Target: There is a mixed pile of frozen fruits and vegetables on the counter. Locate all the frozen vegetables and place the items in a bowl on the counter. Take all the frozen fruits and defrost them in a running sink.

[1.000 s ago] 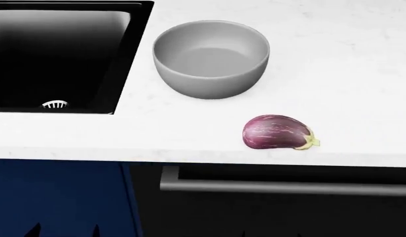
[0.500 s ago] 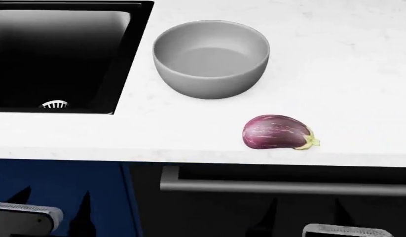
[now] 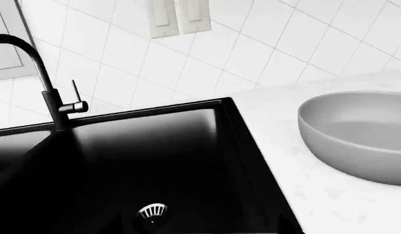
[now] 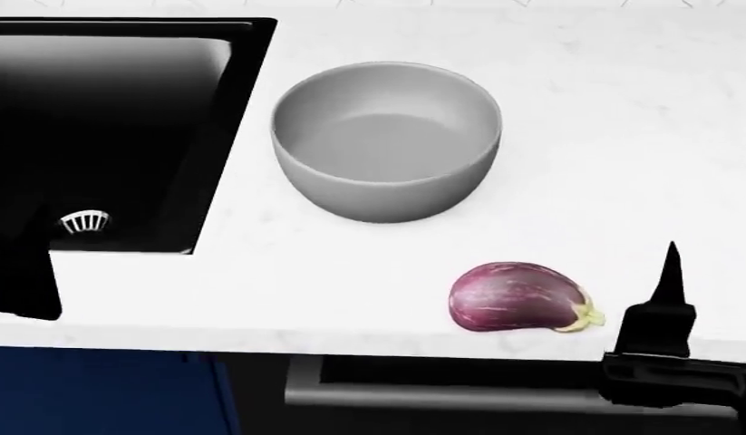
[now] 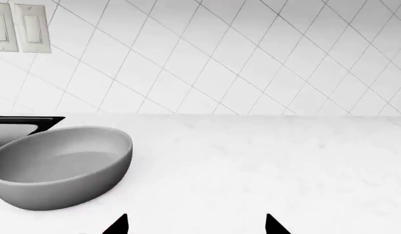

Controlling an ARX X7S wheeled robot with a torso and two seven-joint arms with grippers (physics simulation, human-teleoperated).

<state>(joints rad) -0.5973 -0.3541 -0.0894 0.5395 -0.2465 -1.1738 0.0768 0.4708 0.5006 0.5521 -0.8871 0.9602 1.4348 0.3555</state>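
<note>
Head view: eggplant (image 4: 518, 297) just left of right end effector (image 5: 195, 225), fingers spread wide, empty.

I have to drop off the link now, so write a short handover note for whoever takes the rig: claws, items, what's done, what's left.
Left claw: low by the sink's front edge; open or shut cannot be told.
Right claw: open, empty, just right of the eggplant.
Eggplant: lying on the counter near its front edge, untouched.
Bowl: empty, between the sink and the eggplant.
Sink: only the drain shows; no water seen at the faucet.
Done: nothing placed.
Left: eggplant into the bowl. No fruit is in view, so look for it, then put it in the sink with water running.
</note>
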